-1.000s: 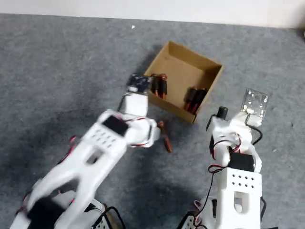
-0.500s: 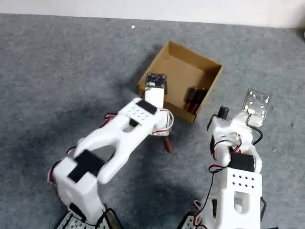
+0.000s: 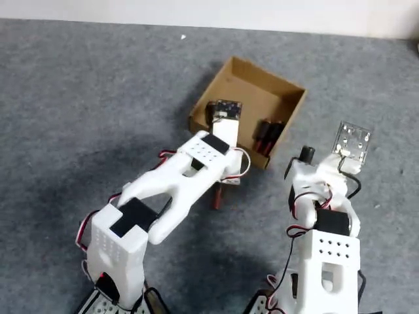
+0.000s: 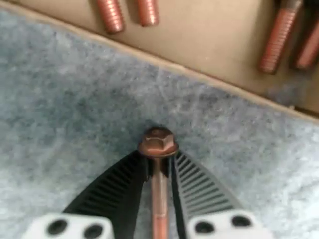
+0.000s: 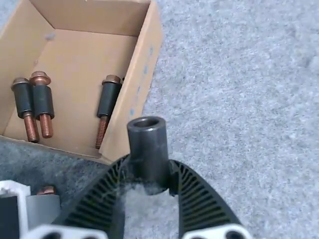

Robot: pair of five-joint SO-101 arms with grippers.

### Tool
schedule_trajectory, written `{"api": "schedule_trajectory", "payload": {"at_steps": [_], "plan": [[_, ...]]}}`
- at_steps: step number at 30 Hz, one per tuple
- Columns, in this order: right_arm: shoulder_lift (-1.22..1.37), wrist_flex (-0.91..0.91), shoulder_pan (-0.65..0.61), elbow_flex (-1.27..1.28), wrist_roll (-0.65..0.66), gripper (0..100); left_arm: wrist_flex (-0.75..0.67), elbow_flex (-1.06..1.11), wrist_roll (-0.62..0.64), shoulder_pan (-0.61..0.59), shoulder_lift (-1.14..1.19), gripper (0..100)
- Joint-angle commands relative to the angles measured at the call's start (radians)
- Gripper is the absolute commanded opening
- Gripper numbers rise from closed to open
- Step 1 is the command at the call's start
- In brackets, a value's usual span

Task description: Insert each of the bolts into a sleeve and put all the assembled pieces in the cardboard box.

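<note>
Bright, diffuse light, soft shadows beside left arm and cardboard box

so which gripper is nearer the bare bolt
Left. The left gripper is shut on the bolt, beside the cardboard box; the right gripper holds a sleeve, apart from it.

Grey carpeted table, cardboard box on it

No legible text or markings.
</note>
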Motion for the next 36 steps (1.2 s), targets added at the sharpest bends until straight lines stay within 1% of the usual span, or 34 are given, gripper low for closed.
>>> {"api": "schedule_trajectory", "payload": {"at_steps": [1, 4, 7, 9, 11, 15, 17, 20, 27, 32, 36], "plan": [[0.001, -0.012, 0.012, -0.005, -0.003, 0.5, 0.071, -0.035, -0.002, -0.002, -0.01, 0], [0.001, -0.01, 0.012, -0.005, -0.005, 0.5, 0.146, -0.059, -0.003, -0.004, -0.047, 0], [0.001, -0.007, 0.01, -0.005, -0.005, 0.5, 0.204, -0.056, -0.006, -0.013, -0.133, 0], [0.001, -0.005, 0.005, -0.005, -0.005, 0.5, 0.222, -0.048, -0.058, -0.03, -0.203, 0], [-0.005, -0.004, -0.021, -0.004, -0.005, 0.5, 0.212, -0.013, -0.121, -0.054, -0.272, 0], [-0.008, 0.001, -0.101, 0.024, -0.005, 0.5, 0.146, 0.101, -0.166, -0.114, -0.427, 0], [-0.01, 0.001, -0.128, 0.022, -0.006, 0.5, 0.104, 0.166, -0.167, -0.143, -0.513, 0], [-0.01, 0.001, -0.163, 0.022, -0.006, 0.5, 0.043, 0.265, -0.209, -0.174, -0.651, 0], [-0.024, 0.001, -0.268, 0.024, -0.005, 0.5, -0.138, 0.519, -0.215, -0.193, -0.966, 0], [-0.202, 0.002, -0.302, 0.051, -0.002, 0.5, -0.249, 0.653, -0.215, -0.188, -1.132, 0], [-0.338, -0.004, -0.374, 0.143, 0.0, 0.5, -0.275, 0.7, -0.213, -0.185, -1.242, 0]]}}
